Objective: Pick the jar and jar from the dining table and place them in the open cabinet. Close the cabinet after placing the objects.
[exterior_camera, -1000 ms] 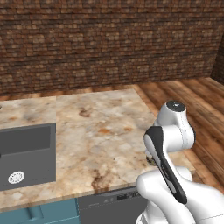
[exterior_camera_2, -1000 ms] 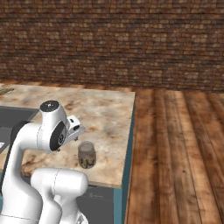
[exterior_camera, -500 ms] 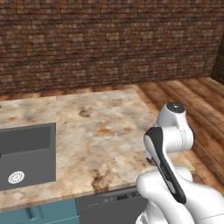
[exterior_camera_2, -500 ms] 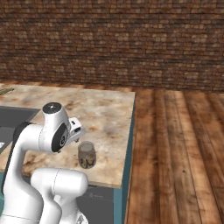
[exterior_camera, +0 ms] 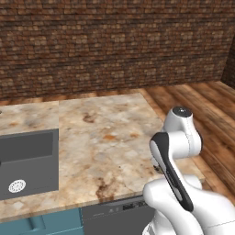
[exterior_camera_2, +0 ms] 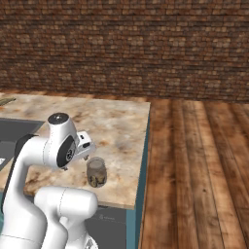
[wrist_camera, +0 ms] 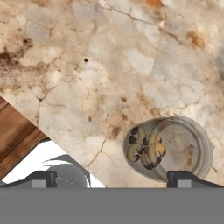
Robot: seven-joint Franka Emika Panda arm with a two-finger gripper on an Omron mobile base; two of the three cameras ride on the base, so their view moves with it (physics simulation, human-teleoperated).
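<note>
- 1 jar [exterior_camera_2: 96, 171] is seen on the dining table [exterior_camera_2: 121, 126], near the table's front right corner, just beside the folded arm in the right base view.
- In the hand view the same jar [wrist_camera: 168, 148] is viewed from above: clear wall, round lid, dark and tan contents gathered at 1 side. It sits upright on the marbled top [wrist_camera: 109, 65].
- The gripper [wrist_camera: 111, 179] is held wide open and empty; its 2 finger tips [wrist_camera: 41, 178] show at the bottom of the hand view, well apart.
- The jar is not centred between the tips; it lies toward the right-hand tip of the hand view, and nothing is touched.
- The sink basin [exterior_camera: 27, 160] is recorded at the left of the table in the left base view, well apart from the jar.
- Step in hand, as judged: approach to the 1st jar; no pick is made yet, nothing is placed, and the cabinet is not yet dealt with.
- Next move, as judged: the hand needs to be shifted sideways until the jar sits midway between the tips, then lowered around the body before closing.
- Risk noted: the table edge is close, so a sideways nudge could push the jar off.
</note>
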